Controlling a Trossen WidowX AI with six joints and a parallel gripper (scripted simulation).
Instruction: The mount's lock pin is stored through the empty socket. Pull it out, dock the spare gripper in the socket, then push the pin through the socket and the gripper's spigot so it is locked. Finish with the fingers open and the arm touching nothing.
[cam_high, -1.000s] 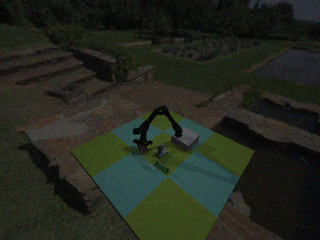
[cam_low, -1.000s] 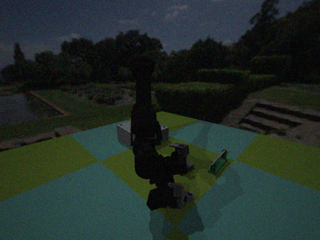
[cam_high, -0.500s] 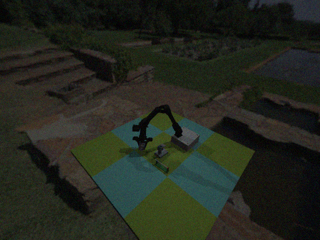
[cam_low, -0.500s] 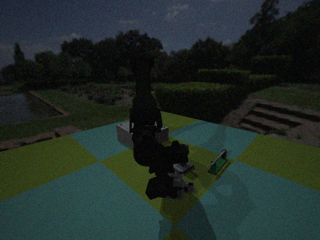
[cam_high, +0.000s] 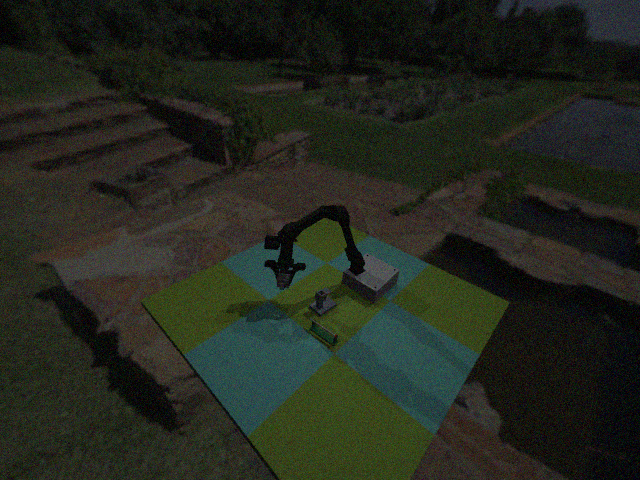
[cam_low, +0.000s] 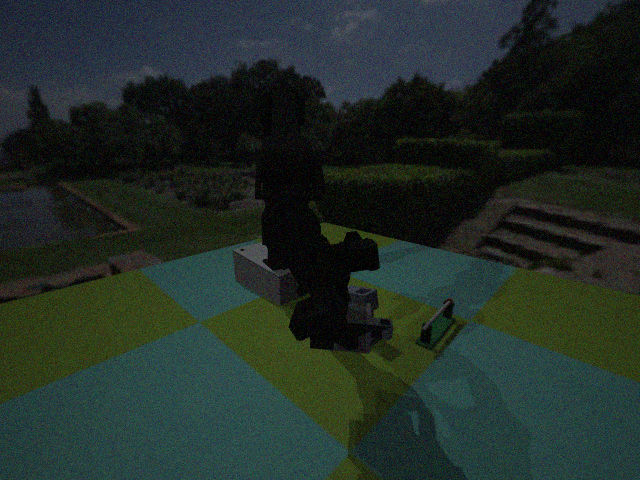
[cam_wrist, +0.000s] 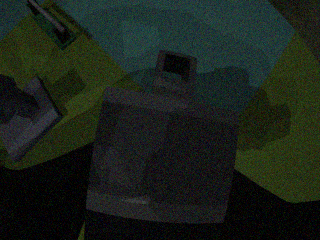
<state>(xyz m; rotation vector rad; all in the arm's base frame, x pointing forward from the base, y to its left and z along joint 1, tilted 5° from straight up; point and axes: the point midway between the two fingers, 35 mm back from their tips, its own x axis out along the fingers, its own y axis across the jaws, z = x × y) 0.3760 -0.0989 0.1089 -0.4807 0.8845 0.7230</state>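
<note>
My gripper (cam_high: 283, 271) (cam_wrist: 158, 152) is shut on the spare gripper, a grey block with a small square-holed spigot. The spare gripper (cam_high: 282, 281) (cam_low: 368, 335) (cam_wrist: 162, 165) hangs above the mat, its spigot pointing away from the palm in the wrist view. The grey mount (cam_high: 322, 308) (cam_wrist: 37, 122) stands beside it, with its upright socket (cam_high: 322, 296) (cam_low: 363, 293) empty on top. The lock pin (cam_low: 436, 315) (cam_wrist: 46, 14), a thin pale rod with a red end, lies across the green holder (cam_high: 323, 333) (cam_low: 439, 331) (cam_wrist: 62, 44). My arm hides part of the mount in the exterior view.
The pale box (cam_high: 371, 279) (cam_low: 258, 273) at the arm's base stands behind the mount. The green holder stands on the mount's other side from the box. A yellow-green and teal checkered mat (cam_high: 289, 382) (cam_low: 155, 403) lies under everything.
</note>
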